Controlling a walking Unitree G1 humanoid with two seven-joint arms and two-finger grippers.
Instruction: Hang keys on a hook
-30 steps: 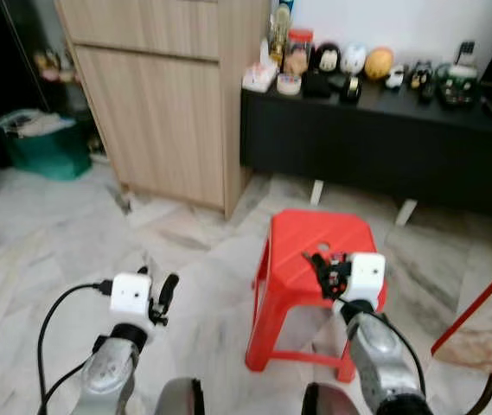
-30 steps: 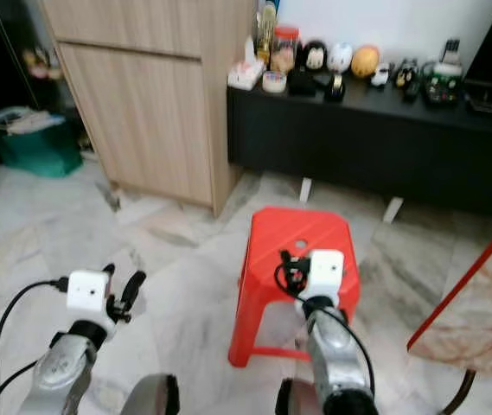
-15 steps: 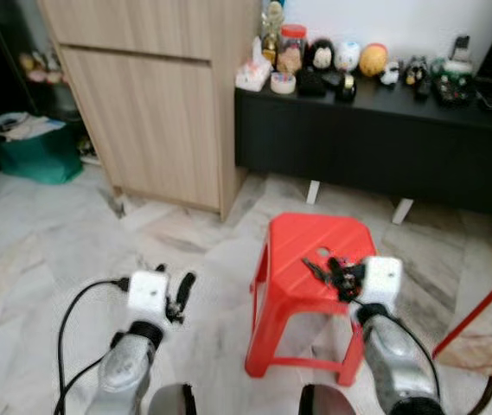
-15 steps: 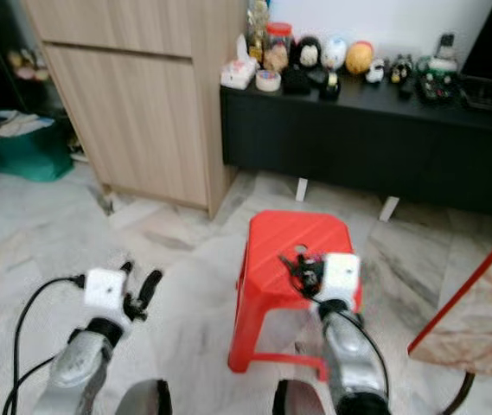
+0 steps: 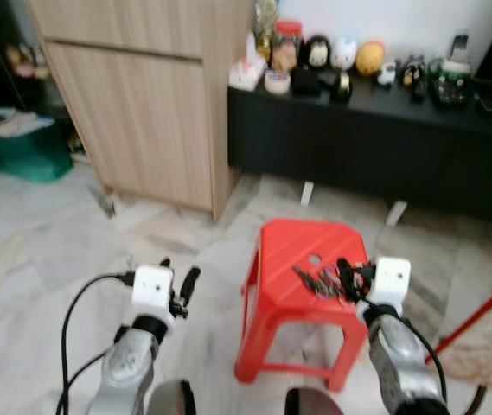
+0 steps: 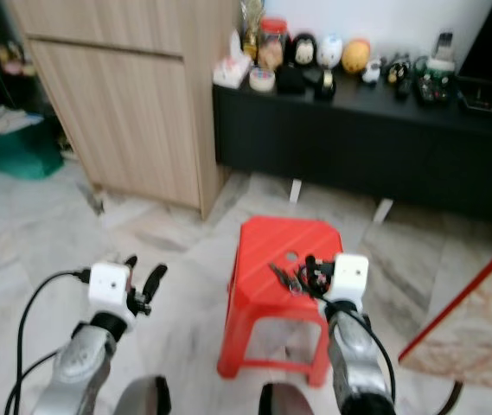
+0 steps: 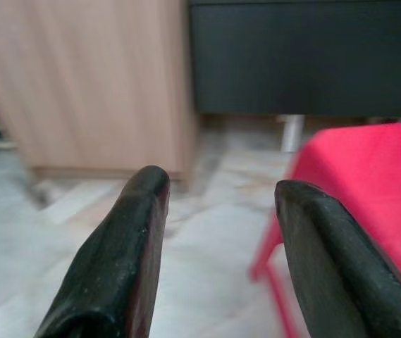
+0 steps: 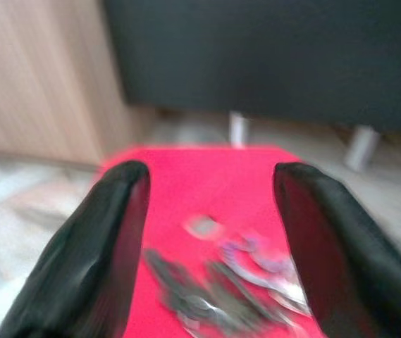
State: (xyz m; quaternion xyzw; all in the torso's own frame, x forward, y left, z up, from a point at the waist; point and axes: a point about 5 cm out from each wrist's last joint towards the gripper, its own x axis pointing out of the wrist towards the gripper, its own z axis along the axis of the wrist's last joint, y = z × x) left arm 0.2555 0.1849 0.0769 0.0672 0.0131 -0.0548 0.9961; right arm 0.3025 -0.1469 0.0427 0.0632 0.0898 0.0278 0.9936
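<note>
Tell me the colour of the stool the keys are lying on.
Red. The stool with the keys on top shows best in the left eye view.

left gripper (image 5: 177,281) spread (raised) | right gripper (image 5: 350,275) spread

Keys (image 5: 319,282) flat on red stool (image 5: 289,259)
</note>
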